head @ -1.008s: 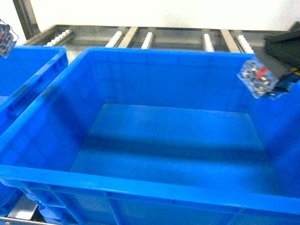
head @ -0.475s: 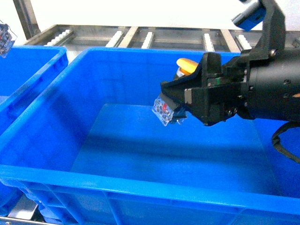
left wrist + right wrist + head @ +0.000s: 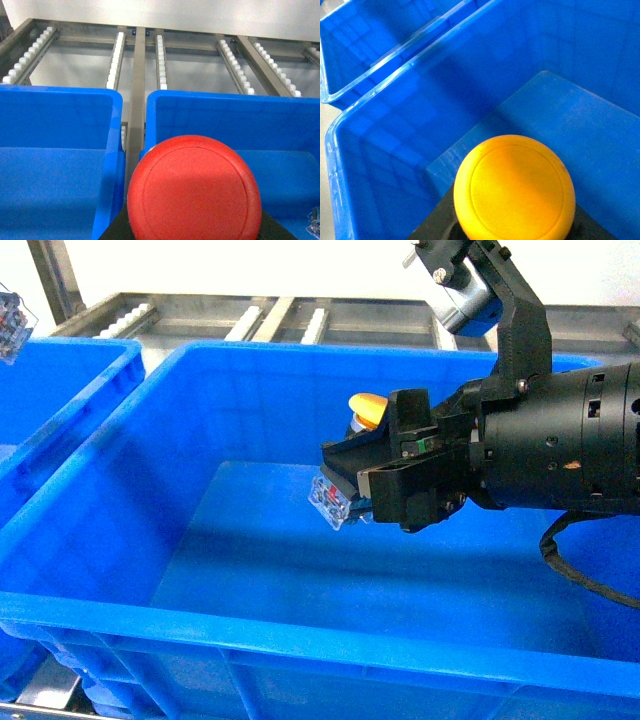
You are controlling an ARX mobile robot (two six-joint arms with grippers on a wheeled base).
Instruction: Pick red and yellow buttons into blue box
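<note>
Our right gripper (image 3: 345, 485) is clamping the yellow button (image 3: 366, 408) at mid-frame over the blue box (image 3: 300, 640), cap tilting up-left, base down-left. Our left gripper is gripping the red button (image 3: 194, 190), its cap facing the camera. Roller rails (image 3: 161, 60) are crossing the top, a white wall behind.

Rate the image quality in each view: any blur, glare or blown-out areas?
Head view: the wall above is blown out white, soft sheen on the blue box floor, right gripper reasonably sharp. Left wrist view: red button fills the foreground, slightly soft; rollers behind are clear. Right wrist view: yellow button close and soft-edged, evenly lit.
</note>
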